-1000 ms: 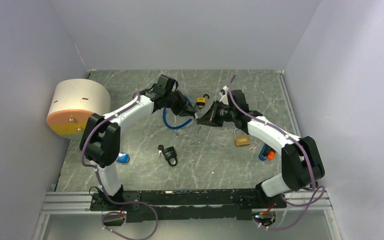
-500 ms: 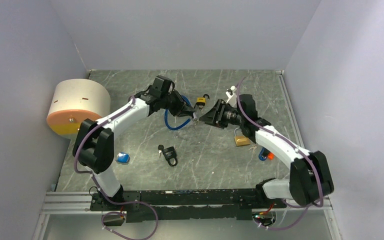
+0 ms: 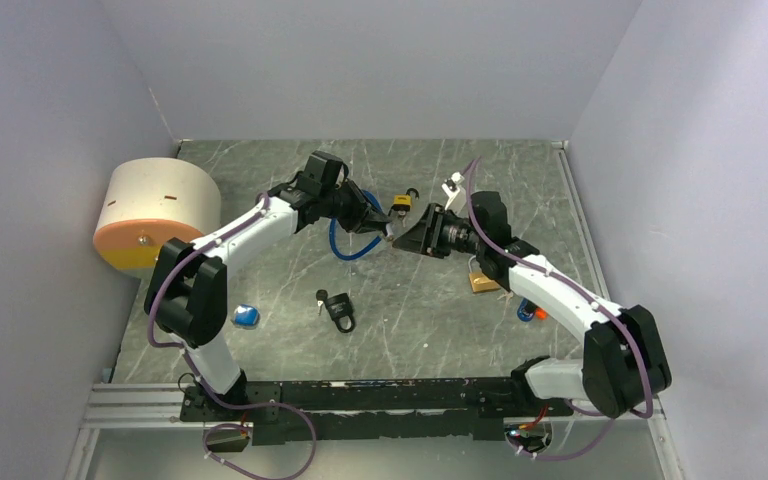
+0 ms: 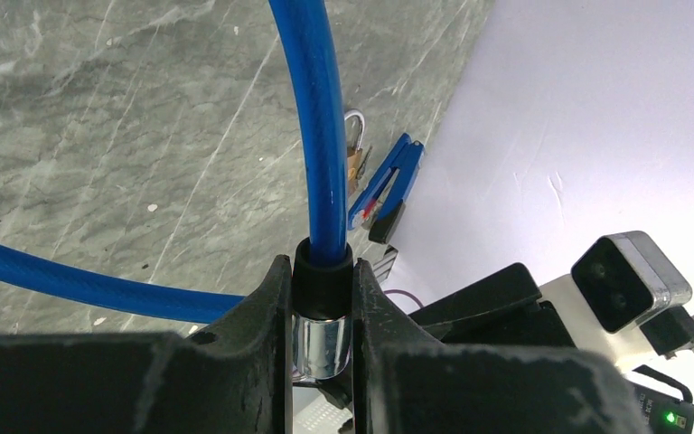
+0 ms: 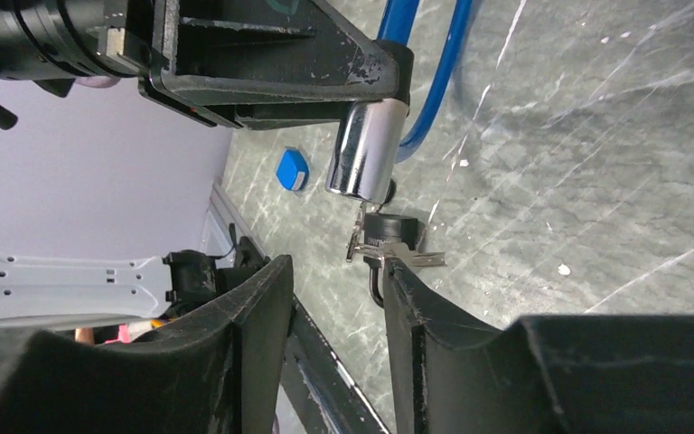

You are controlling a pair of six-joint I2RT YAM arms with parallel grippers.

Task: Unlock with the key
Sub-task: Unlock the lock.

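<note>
Mid-table, left gripper pinches lock barrel; right gripper at 3 o'clock, fingers spread, may miss dangling key.

Pale lilac walls are enclosing the grey marbled tabletop on three sides, soft even light falling across it.

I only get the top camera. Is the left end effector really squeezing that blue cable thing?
Observer: Yes. The left wrist view shows the left end effector shut on the chrome barrel of the blue cable lock.
Operator: Is the other one holding it too?
Observer: No. The right wrist view shows the right end effector open, with its fingers apart from the chrome barrel.
</note>
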